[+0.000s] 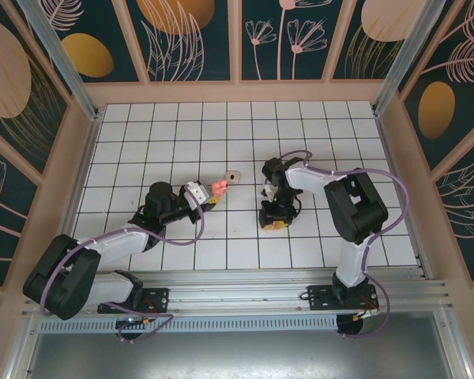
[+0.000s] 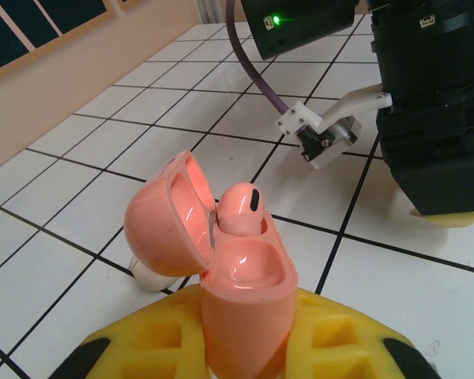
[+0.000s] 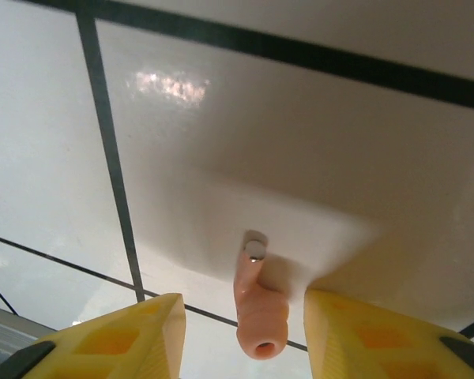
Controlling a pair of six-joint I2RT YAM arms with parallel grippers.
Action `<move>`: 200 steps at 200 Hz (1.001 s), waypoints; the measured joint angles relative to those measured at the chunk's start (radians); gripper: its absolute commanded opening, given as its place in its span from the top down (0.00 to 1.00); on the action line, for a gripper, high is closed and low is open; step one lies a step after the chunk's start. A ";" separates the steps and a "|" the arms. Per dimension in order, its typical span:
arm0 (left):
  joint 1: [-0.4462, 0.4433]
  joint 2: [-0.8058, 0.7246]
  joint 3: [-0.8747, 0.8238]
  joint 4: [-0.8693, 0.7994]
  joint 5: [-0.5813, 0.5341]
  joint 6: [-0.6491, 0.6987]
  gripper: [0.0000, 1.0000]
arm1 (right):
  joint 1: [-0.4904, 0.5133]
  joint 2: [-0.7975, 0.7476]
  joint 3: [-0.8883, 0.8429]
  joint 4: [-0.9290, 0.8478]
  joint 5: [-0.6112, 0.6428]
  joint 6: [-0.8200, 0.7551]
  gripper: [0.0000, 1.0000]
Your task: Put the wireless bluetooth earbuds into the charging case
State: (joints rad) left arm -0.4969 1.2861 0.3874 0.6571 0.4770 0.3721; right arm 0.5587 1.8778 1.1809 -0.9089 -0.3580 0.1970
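Note:
My left gripper (image 1: 205, 195) is shut on the pink charging case (image 2: 245, 308), its yellow fingers (image 2: 134, 347) clamping the base. The lid (image 2: 162, 225) is tipped open to the left. One pinkish-red earbud (image 2: 241, 207) sits in the far slot, while the near slot (image 2: 249, 264) is empty. My right gripper (image 3: 245, 324) points down at the tiles, open. Another pinkish-red earbud (image 3: 261, 312) lies between its yellow fingers (image 3: 138, 335), with a gap on each side and its stem tip on the tile. A small pale beige block (image 1: 233, 176) lies just beyond the case.
The white tiled floor (image 1: 182, 126) is walled by a pale wooden frame (image 1: 237, 92) on the left, far and right sides. The right arm's black wrist (image 2: 434, 103) hangs close to the upper right of the case. The pale block (image 2: 146, 272) peeks out behind the open lid.

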 measured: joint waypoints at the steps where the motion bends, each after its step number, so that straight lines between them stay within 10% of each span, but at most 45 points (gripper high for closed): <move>1: 0.000 0.000 0.000 0.000 0.000 0.000 1.00 | 0.000 0.000 0.001 0.000 0.000 0.000 0.53; 200: -0.001 -0.004 0.005 -0.020 -0.007 -0.011 1.00 | 0.048 0.065 0.082 0.056 -0.093 -0.098 0.66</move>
State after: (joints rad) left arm -0.4976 1.2823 0.3923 0.6369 0.4702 0.3614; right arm 0.6071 1.9427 1.2633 -0.8528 -0.4515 0.0994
